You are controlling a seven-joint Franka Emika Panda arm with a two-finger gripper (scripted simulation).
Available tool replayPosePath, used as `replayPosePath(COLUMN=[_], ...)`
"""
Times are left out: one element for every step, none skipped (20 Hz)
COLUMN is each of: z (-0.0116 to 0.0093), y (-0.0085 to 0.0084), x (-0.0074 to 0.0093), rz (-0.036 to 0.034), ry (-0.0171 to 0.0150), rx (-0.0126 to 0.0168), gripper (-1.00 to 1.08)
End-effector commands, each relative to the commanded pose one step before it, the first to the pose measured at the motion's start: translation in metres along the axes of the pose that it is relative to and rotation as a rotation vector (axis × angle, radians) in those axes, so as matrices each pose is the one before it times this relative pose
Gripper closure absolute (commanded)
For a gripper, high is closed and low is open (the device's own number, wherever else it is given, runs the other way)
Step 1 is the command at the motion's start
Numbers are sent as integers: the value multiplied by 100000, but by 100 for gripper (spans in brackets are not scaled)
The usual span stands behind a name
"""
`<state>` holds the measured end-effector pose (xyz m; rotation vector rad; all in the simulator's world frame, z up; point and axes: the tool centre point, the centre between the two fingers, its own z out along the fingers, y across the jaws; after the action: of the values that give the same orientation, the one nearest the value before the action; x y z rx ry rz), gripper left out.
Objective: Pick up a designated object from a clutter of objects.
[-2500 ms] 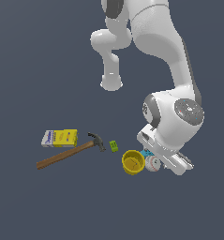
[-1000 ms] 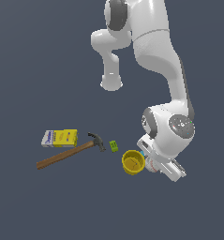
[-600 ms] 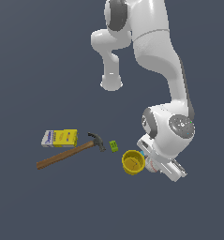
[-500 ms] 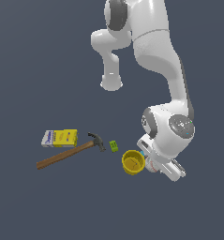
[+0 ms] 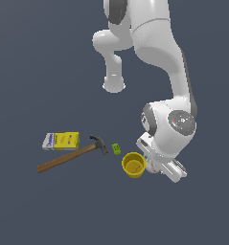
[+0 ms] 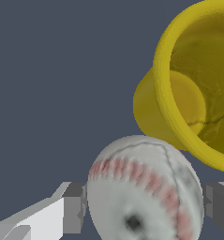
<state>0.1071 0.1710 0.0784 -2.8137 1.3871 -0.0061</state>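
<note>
The white baseball with red stitching [image 6: 142,190] lies on the floor right beside the yellow cup [image 6: 193,93]. My gripper [image 6: 146,213] is down around the ball, with one grey finger pad [image 6: 74,208] against one side and the other pad against the opposite side. In the exterior view the gripper [image 5: 154,167] is low on the floor at the yellow cup's [image 5: 133,165] right. There the hand hides most of the ball. The teal block is hidden.
A wooden-handled hammer [image 5: 70,155], a yellow-and-white box [image 5: 61,140] and a small green block [image 5: 116,149] lie at the exterior view's left of the cup. The arm's base [image 5: 114,85] stands behind them.
Since 2.5 s ago the arm has lowered the hand to the floor beside the cup, covering the teal block. Over the last second the arm has moved only slightly.
</note>
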Motion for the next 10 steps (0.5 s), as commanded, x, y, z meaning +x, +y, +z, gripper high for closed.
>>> replayPosePath(z=[-1586,-691,-728,-819,-856,-911,-987,-995,-998,-1026], y=[688,372,405,440,471,500,527,542,542,543], x=[886,361,401,427,468,497,514,541,543,534], rz=[149,0,6,0,6,6,0,6,6,0], ry=[144,0,-43,0,-43,-43,0,-42,-41,0], rx=[343,0,-23,0,-23,-23,0,-25,-26,0], gripper=[108,108,108,108,108,108,108,108,108,108])
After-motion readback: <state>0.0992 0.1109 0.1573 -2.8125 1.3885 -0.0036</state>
